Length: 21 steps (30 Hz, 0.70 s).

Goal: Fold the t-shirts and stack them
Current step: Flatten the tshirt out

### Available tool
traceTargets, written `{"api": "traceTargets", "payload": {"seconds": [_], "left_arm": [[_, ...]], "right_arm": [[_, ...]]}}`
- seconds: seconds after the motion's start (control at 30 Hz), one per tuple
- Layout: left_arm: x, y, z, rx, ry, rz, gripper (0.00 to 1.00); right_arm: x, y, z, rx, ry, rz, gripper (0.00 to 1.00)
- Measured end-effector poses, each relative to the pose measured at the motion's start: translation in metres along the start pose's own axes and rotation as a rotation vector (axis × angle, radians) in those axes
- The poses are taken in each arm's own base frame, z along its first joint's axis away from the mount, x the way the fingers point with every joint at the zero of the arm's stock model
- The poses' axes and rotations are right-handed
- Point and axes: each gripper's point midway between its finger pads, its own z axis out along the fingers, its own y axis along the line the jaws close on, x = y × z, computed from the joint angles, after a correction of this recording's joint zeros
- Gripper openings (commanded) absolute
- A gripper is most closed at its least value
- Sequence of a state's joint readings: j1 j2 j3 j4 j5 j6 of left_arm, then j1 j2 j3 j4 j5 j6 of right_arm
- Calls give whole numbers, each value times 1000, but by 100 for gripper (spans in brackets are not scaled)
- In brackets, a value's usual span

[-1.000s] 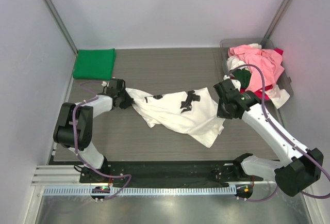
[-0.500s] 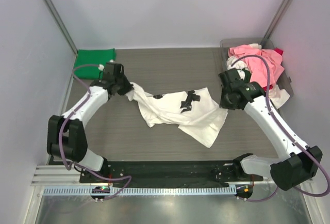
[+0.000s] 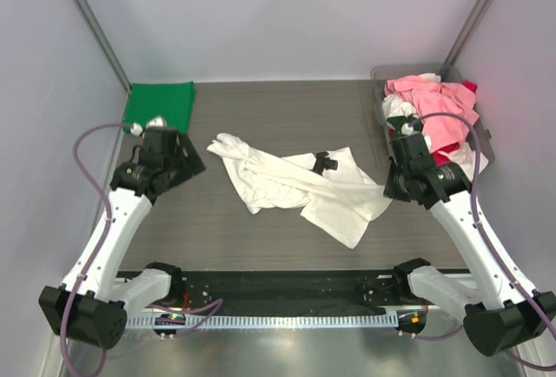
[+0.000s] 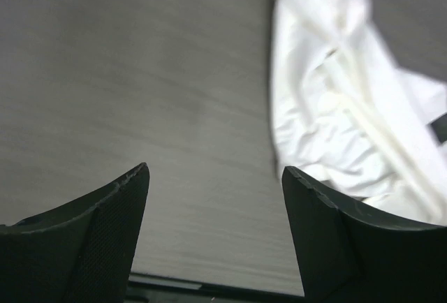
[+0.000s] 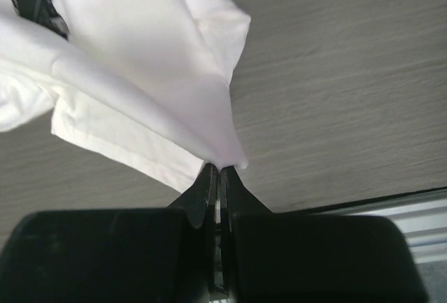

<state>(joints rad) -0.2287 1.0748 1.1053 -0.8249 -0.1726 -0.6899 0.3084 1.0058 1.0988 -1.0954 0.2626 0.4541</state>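
Note:
A large white t-shirt with black print lies crumpled mid-table; it also fills the right of the left wrist view and the top left of the right wrist view. My right gripper is shut on the shirt's right edge, and in the top view it sits at the cloth's right side. My left gripper is open with bare table between its fingers, and stands apart to the left of the shirt. A folded green t-shirt rests at the back left. Pink, red and white t-shirts are heaped at the back right.
The heap sits in a grey plastic tray at the back right corner. Walls close the table on the left, back and right. A black rail with the arm bases runs along the near edge.
My left gripper has opened, let go of the white shirt's left end and drawn back to the left. The right gripper has pulled the shirt's right edge a little to the right.

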Motion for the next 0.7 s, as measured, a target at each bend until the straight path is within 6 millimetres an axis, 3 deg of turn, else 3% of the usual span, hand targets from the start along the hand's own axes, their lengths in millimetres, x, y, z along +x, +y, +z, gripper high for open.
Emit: {"api": "traceTargets", "payload": {"seconds": [0.07,0.13,0.23,0.33,0.4,0.57,0.7], "left_arm": [[41,29,7,-58,77,0,82],[71,47,12,-89,134,-5,82],[85,51,17,-89,169,-12,82],[71,35,31,-78,170,-8,80],[51,18,44,-66,161,0,77],[-9,-45,109,-17,140,44,74],[-31,-78,168,6,154,91,74]], "right_arm": [[22,-4,3,-15,42,-3,1],[30,-3,-1,-37,55,4,1],[31,2,-3,-67,58,11,1],[33,6,2,-72,91,6,1],[34,9,7,-74,109,2,1],[33,13,12,-81,117,1,1],[34,15,21,-67,146,-12,1]]}}
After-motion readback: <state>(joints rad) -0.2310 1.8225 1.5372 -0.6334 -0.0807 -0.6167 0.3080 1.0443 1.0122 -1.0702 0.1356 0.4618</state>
